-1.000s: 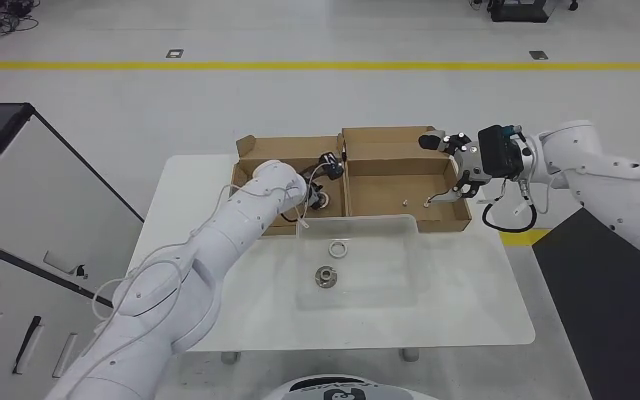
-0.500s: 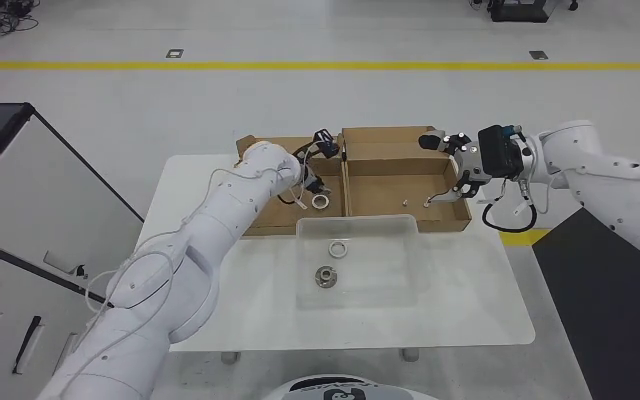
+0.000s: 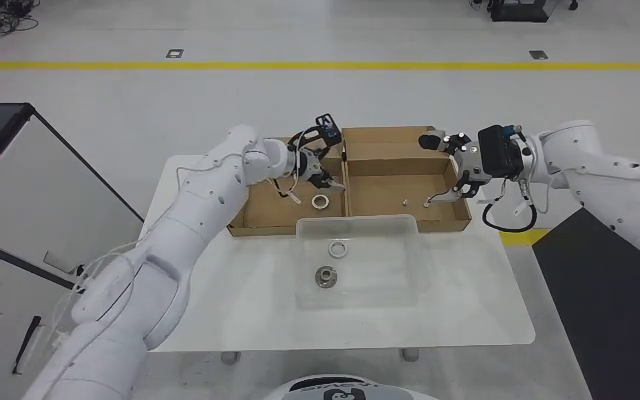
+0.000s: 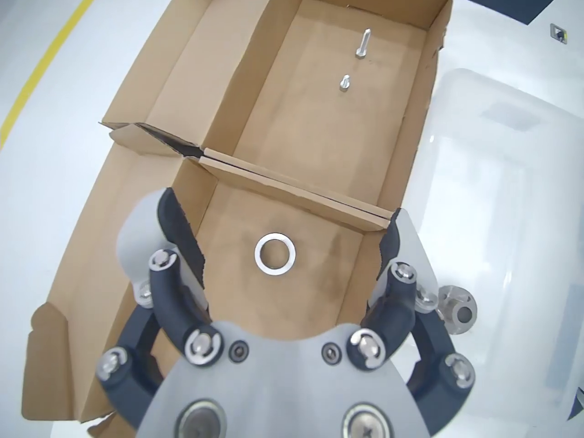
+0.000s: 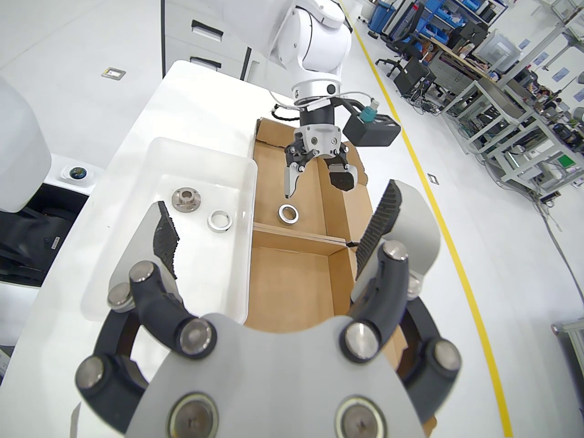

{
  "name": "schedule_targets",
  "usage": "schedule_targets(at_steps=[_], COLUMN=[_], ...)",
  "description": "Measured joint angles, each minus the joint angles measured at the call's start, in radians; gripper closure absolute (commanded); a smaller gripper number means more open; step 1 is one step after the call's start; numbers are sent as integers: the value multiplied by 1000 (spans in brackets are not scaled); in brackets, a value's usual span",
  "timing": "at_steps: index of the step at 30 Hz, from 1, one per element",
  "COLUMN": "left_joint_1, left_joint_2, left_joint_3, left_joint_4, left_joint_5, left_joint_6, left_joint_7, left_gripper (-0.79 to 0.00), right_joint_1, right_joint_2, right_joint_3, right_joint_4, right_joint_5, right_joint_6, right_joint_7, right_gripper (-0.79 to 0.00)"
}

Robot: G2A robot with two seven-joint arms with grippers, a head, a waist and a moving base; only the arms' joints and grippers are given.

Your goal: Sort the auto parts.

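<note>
Rings (image 5: 288, 213) two, bolts (image 4: 362, 43) two, flange (image 5: 186, 198) one

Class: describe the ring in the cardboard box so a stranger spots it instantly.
Two cardboard boxes stand beyond a clear tray. The one under the left end effector holds a single silver ring. Its twin lies in the tray, beside a flanged hub.

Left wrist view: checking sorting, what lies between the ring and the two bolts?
Adjoining cardboard box walls part ring and bolts, shown in the left wrist view.
</note>
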Motion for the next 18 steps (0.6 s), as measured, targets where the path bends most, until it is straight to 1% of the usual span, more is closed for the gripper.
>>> schedule_targets(at_steps=[2,3,5,6,8,9,12,15,18], left_joint_1=[52,94,163,211,281,324,412,470,507], left_joint_2=[31,52,81,98,121,134,157,171,177], left_joint_3=[-49,-86,-142,-177,-226,-252,-293,-303,-300], left_joint_4=[-111,-192,-322,-412,-542,-621,-779,-880,-934], left_joint_5=[-7,-18,-41,-56,-78,-89,-117,-136,-161], left_joint_6=[16,31,56,74,100,113,134,155,189], left_joint_7=[-52,-89,-154,-204,-278,-324,-419,-484,-510], left_gripper=[-785,-785,-785,-785,-785,-785,-785,-785,-785], right_joint_1=[0,0,0,0,0,0,0,0,0], right_joint_2=[0,0,0,0,0,0,0,0,0], right_joint_3=[0,0,0,0,0,0,0,0,0], right_joint_4=[0,0,0,0,0,0,0,0,0], right_joint_5=[0,0,0,0,0,0,0,0,0], right_joint_6=[0,0,0,0,0,0,0,0,0], right_joint_7=[0,0,0,0,0,0,0,0,0], right_gripper=[-785,-785,-785,-785,-785,-785,-785,-785,-785])
